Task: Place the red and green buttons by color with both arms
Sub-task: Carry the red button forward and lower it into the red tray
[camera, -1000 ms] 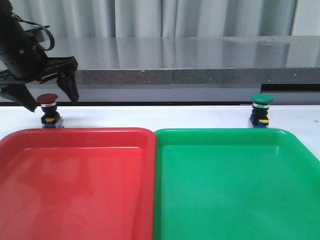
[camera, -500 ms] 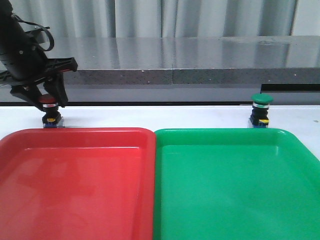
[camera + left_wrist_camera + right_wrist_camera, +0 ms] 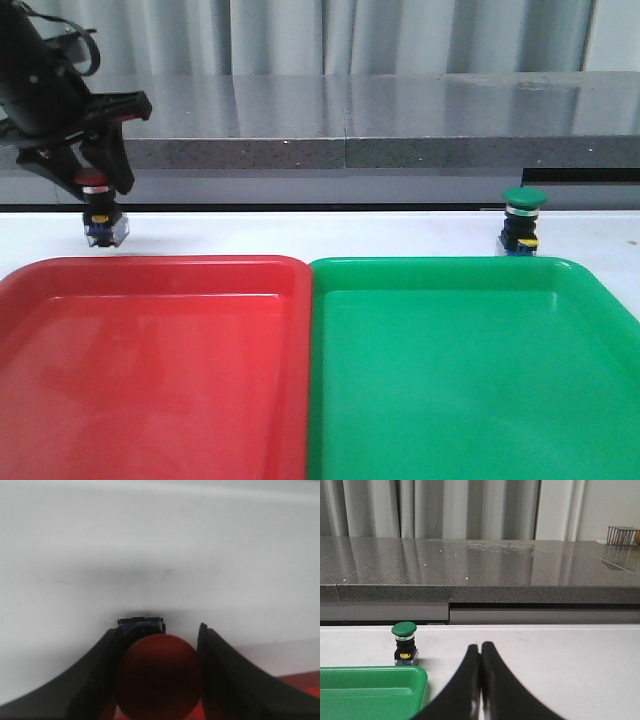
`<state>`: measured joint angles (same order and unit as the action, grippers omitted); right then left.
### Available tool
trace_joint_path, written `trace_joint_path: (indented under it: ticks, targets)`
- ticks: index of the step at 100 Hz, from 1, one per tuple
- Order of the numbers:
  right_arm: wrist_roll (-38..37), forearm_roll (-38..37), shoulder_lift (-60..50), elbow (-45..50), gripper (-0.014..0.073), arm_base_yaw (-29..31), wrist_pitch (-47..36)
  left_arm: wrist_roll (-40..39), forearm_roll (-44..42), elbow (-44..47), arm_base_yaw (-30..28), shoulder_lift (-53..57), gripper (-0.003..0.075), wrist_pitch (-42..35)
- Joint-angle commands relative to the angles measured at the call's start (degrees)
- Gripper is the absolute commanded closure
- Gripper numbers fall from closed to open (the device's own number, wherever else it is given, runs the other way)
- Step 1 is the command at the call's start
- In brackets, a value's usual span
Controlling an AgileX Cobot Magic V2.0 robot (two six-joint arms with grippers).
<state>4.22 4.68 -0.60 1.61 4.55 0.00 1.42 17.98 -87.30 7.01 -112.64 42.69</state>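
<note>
My left gripper (image 3: 92, 186) is shut on the red button (image 3: 98, 208) at the far left, behind the red tray (image 3: 150, 370). It grips the button by its dark-red cap and holds it just above the white table. In the left wrist view the cap (image 3: 160, 675) sits between the two black fingers of the gripper (image 3: 160, 630). The green button (image 3: 523, 215) stands upright on the table behind the green tray (image 3: 470, 370). My right gripper (image 3: 481, 647) is shut and empty, well above the table, to the right of the green button (image 3: 404, 642). It is out of the front view.
The two trays lie side by side and fill the near half of the table. The green tray's corner (image 3: 370, 690) is close beside my right gripper. A grey stone counter (image 3: 350, 120) runs along the back, with curtains behind it.
My left gripper has come down over the red button, closed on its cap, and raised it slightly off the table. The green button has not moved.
</note>
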Motion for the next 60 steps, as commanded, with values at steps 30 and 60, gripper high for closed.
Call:
trace_joint_path:
  ticks: [30, 60]
  targets:
    - [0.26, -0.03, -0.22, -1.42, 0.0657, 0.22, -4.94, 0.28, 1.81, 5.39, 4.33, 14.30, 0.0576, -5.80]
    - [0.26, -0.03, -0.22, -1.42, 0.0657, 0.22, -4.94, 0.15, 5.91, 18.60, 7.27, 22.04, 0.0576, -12.45]
